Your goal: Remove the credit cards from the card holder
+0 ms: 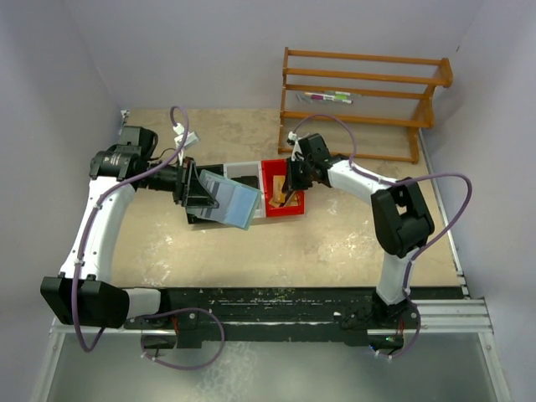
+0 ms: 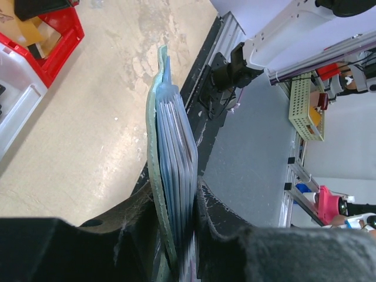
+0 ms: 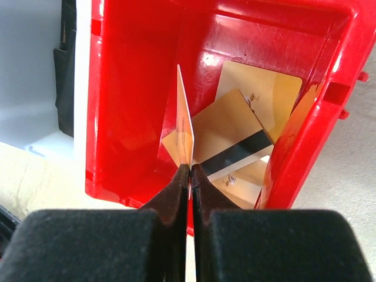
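My left gripper (image 1: pixel 199 198) (image 2: pixel 175 202) is shut on the grey-green card holder (image 1: pixel 228 204), held above the table. In the left wrist view the holder (image 2: pixel 151 153) is edge-on, with several blue-grey credit cards (image 2: pixel 178 147) packed in it. My right gripper (image 1: pixel 290 193) (image 3: pixel 190 170) is shut on one thin tan card (image 3: pixel 185 126), held edge-on just over the red bin (image 1: pixel 295 209) (image 3: pixel 135 76). Several tan cards, one with a black stripe (image 3: pixel 235 151), lie in that bin.
A white-grey bin (image 1: pixel 243 170) (image 2: pixel 14 111) stands against the red bin's left side. A wooden rack (image 1: pixel 360 100) stands at the back right against the wall. The black front rail (image 1: pixel 276 301) runs along the near table edge.
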